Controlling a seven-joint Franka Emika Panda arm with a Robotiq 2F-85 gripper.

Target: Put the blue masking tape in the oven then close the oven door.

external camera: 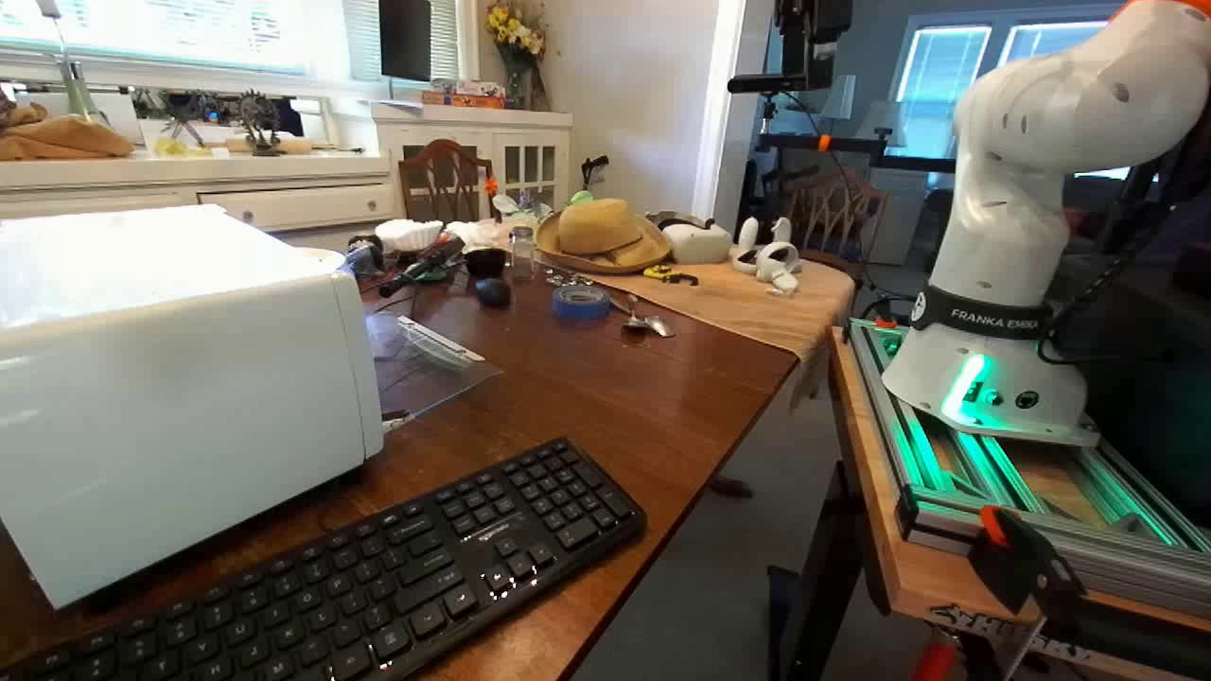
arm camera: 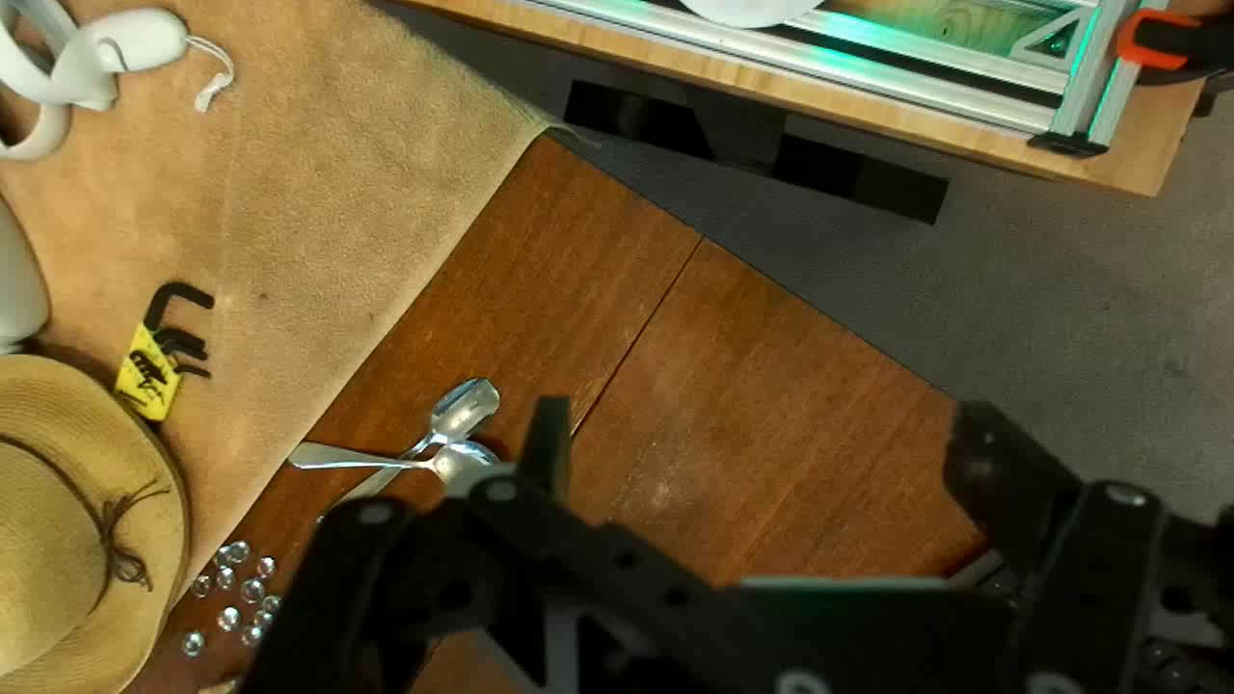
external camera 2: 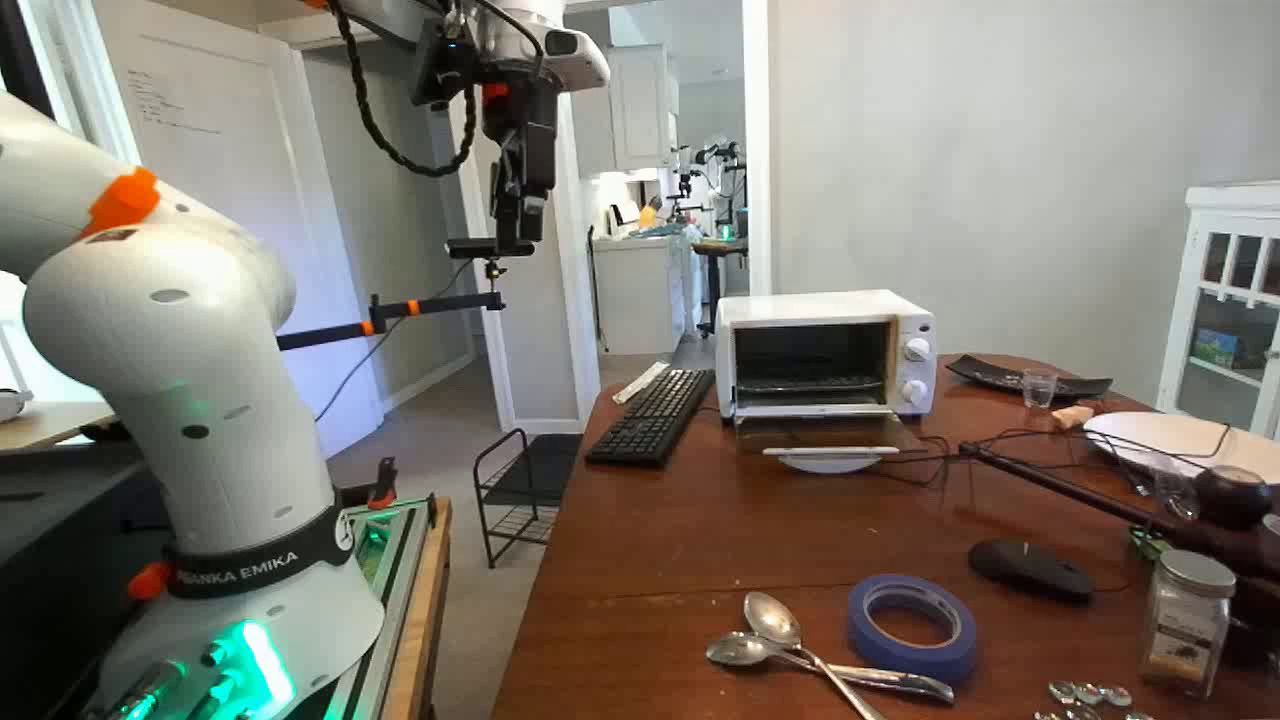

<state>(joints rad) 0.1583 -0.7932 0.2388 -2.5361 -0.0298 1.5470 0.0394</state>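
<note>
Brown wood of the table point(external camera: 662, 397) spreads out below my claw point(arm camera: 762, 439), with a bright window point(external camera: 156, 38) behind in an exterior view. My jaws stand wide apart and hold nothing. Leftmost, well off from the claw and lower, sits the oven point(external camera: 189, 397); its oven door point(external camera: 440, 374) is let down and juts toward the middle of the table. Right of that, nearer the claw though well below it, the blue masking tape point(external camera: 581, 307) lies flat. I cannot make it out in the wrist view; my own claw may hide it. Fetching it is, I judge, the step in hand: centre over it, come down square, put one jaw in the hole and one outside, then squeeze the wall. Next rightward, two crossed spoons point(external camera: 657, 325) lie so near the tape that I would straddle the wall away from them. Bare wood between tape and oven door offers me a lane, and I should ride above the lowered glass, since a bump could strain it. Farther right, the table's edge slants down to the jaw on the right of the wrist view; beyond come grey floor point(external camera: 705, 567) and the bench point(external camera: 875, 492) that bears me. Past that edge a dropped tape would fall, so I would lift and travel over wood.
</note>
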